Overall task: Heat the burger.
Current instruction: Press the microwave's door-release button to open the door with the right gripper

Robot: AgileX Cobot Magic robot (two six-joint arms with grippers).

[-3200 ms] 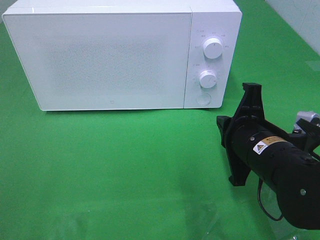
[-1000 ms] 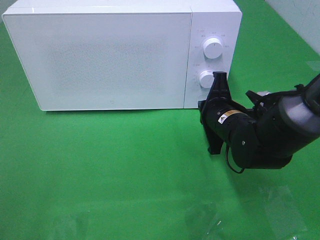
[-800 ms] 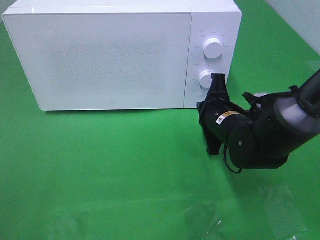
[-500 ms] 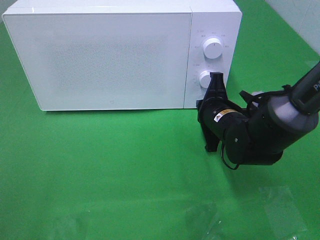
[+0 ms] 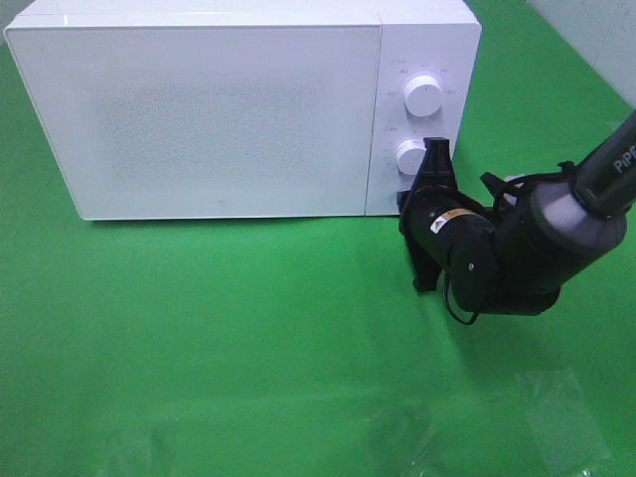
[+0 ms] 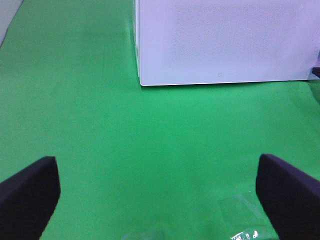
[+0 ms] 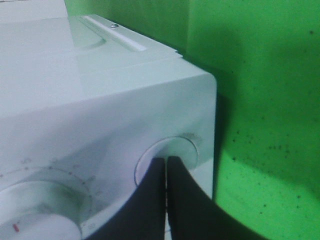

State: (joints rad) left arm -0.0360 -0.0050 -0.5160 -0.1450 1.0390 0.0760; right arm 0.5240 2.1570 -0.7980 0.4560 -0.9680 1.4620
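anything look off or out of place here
Nothing is spilled or damaged. The microwave sits square with its door shut, and the shut right gripper is at the round button on its control panel. Two small oddities: no burger is in view, and patches of clear film lie on the green cloth.

Microwave [image 5: 199,109]: smooth white plastic-looking shell. I read its door as matt and finely speckled, the knobs [image 5: 424,96] as slightly glossy. Desk [image 5: 248,338]: matt green cloth with patches of clear shiny film [image 5: 556,407]. Right gripper [image 7: 166,161]: matt black jaws.
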